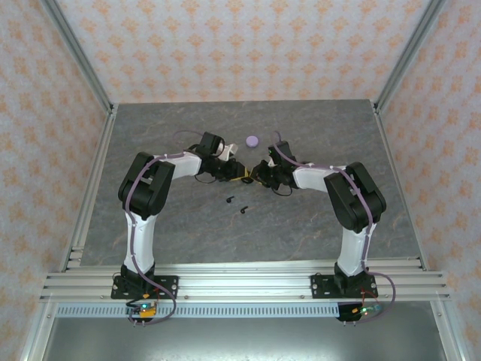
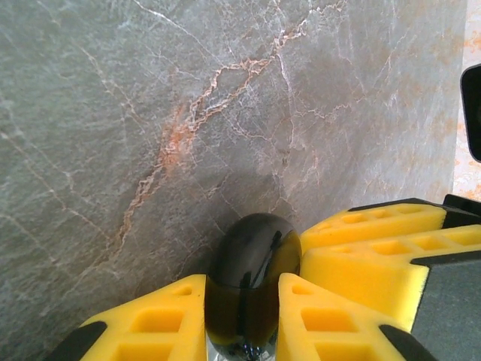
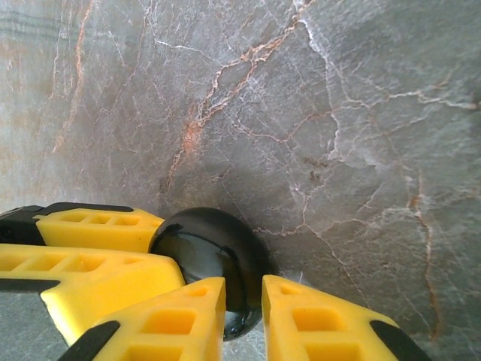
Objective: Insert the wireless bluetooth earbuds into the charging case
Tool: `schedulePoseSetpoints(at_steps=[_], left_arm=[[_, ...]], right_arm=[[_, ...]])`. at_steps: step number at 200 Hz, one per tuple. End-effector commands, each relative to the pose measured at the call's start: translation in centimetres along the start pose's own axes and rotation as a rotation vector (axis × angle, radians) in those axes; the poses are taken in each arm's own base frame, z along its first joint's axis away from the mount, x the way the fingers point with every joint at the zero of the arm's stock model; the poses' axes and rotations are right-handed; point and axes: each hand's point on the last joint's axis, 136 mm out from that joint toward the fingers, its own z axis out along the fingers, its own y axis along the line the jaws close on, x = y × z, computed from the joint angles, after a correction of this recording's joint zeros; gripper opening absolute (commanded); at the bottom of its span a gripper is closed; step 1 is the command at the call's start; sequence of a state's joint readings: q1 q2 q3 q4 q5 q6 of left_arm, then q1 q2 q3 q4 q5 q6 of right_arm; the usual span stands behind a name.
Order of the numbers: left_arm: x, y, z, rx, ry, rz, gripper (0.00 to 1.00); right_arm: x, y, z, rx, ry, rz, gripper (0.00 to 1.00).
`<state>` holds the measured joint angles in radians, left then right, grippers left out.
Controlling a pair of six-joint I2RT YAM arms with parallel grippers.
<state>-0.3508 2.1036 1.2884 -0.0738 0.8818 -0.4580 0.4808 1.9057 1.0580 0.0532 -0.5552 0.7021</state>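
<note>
Earbuds lie loose on the grey marbled table (image 1: 323, 226), so as far as I can see nothing is seated yet. The nearer tiny black stemmed earbud (image 1: 242, 210) and the farther black stemmed earbud (image 1: 230, 200) sit close together but not touching, on the base side of both end effectors and clear of them.

Past them my two arms meet tip to tip. My left end effector (image 2: 242, 293) is clamped on the glossy black rounded charging case (image 2: 255, 248), a yellow finger against each flank. My right end effector (image 3: 244, 297) meets the same case from the opposite side. Its fingers stand slightly apart with the case's edge in the gap, and I cannot tell whether they grip it or whether the lid is open.

Beyond both end effectors, well apart, rests a small round pale lavender case (image 1: 252, 140).

I judge this early: the black case needs opening, then both black earbuds must be picked up and inserted.
</note>
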Motion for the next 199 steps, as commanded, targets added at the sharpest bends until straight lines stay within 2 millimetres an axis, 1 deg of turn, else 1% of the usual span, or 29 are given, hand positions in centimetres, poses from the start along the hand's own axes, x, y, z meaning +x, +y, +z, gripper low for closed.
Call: schedulePoseSetpoints(at_steps=[1, 19, 45, 48, 52, 63, 72, 89, 105, 134, 149, 167, 182, 199], left_arm=[[0.5, -1.2, -0.8, 0.003, -0.014, 0.013, 0.21], [0.2, -1.5, -1.6, 0.0, -0.048, 0.02, 0.21], [-0.8, -3.3, -3.9, 0.038, -0.133, 0.045, 0.21], [-0.7, -3.3, -4.0, 0.038, -0.138, 0.044, 0.21], [-1.2, -4.4, -5.1, 0.053, -0.171, 0.067, 0.21], [-1.5, -5.5, -6.4, 0.065, -0.223, 0.102, 0.22], [-1.7, -6.5, -7.6, 0.081, -0.265, 0.103, 0.23], [-1.8, -8.2, -9.7, 0.112, -0.348, 0.135, 0.25], [-1.8, -9.5, -11.7, 0.141, -0.419, 0.156, 0.26], [-1.1, -11.7, -14.2, 0.192, -0.509, 0.191, 0.26], [-0.4, -13.1, -15.2, 0.214, -0.536, 0.224, 0.26], [0.5, -14.9, -16.1, 0.239, -0.557, 0.275, 0.26], [1.2, -16.5, -17.0, 0.271, -0.579, 0.322, 0.26], [1.9, -17.8, -17.7, 0.281, -0.596, 0.368, 0.26]], right_arm=[[0.3, 0.2, -1.0, 0.005, 0.0, -0.018, 0.25], [-0.1, 0.9, -2.4, -0.017, -0.024, -0.029, 0.3], [-0.9, 1.5, -5.3, -0.058, -0.063, -0.059, 0.36], [-1.0, 1.6, -5.7, -0.064, -0.067, -0.066, 0.36], [-1.1, 1.7, -6.3, -0.072, -0.074, -0.079, 0.37], [-1.3, 1.8, -7.6, -0.08, -0.085, -0.111, 0.39], [-1.4, 2.4, -9.0, -0.104, -0.095, -0.15, 0.41], [-1.3, 4.0, -11.6, -0.168, -0.109, -0.243, 0.44], [-0.6, 5.7, -13.9, -0.216, -0.118, -0.356, 0.47], [0.9, 9.2, -17.6, -0.34, -0.121, -0.517, 0.53], [1.5, 10.7, -18.8, -0.399, -0.108, -0.566, 0.54], [2.1, 12.2, -19.7, -0.466, -0.077, -0.598, 0.55], [2.2, 12.9, -20.0, -0.489, -0.062, -0.612, 0.55], [2.3, 13.7, -20.3, -0.509, -0.048, -0.624, 0.55]])
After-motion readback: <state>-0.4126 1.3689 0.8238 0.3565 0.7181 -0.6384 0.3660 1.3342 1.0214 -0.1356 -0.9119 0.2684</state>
